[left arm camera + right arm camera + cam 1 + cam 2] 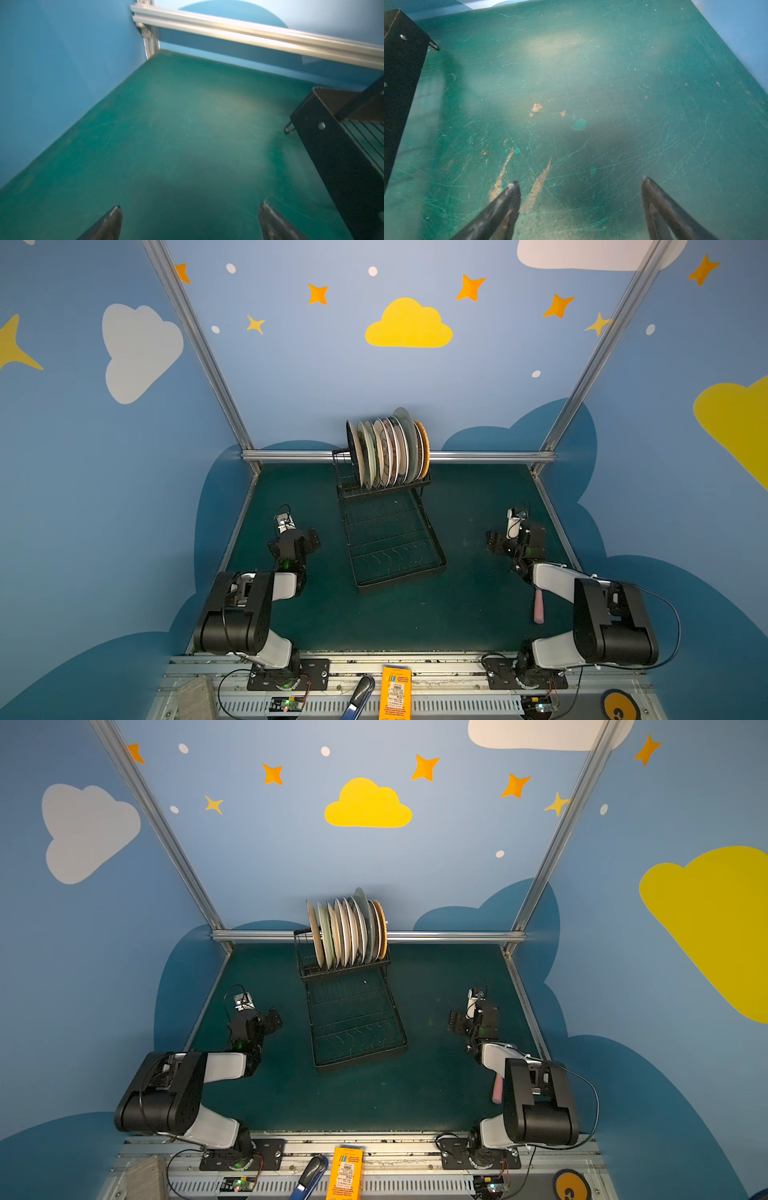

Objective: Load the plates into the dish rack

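Observation:
Several plates stand on edge, side by side, in the raised slotted part of the black dish rack at the back middle of the green table. The rack's flat tray base in front of them holds nothing. My left gripper hovers left of the rack, open and empty over bare mat. The rack's side wall shows in the left wrist view. My right gripper is open and empty to the right of the rack.
A pink stick-like handle lies on the mat, partly under my right arm. An aluminium rail runs along the back edge, with blue walls on three sides. An orange box and a blue-black tool sit on the front ledge.

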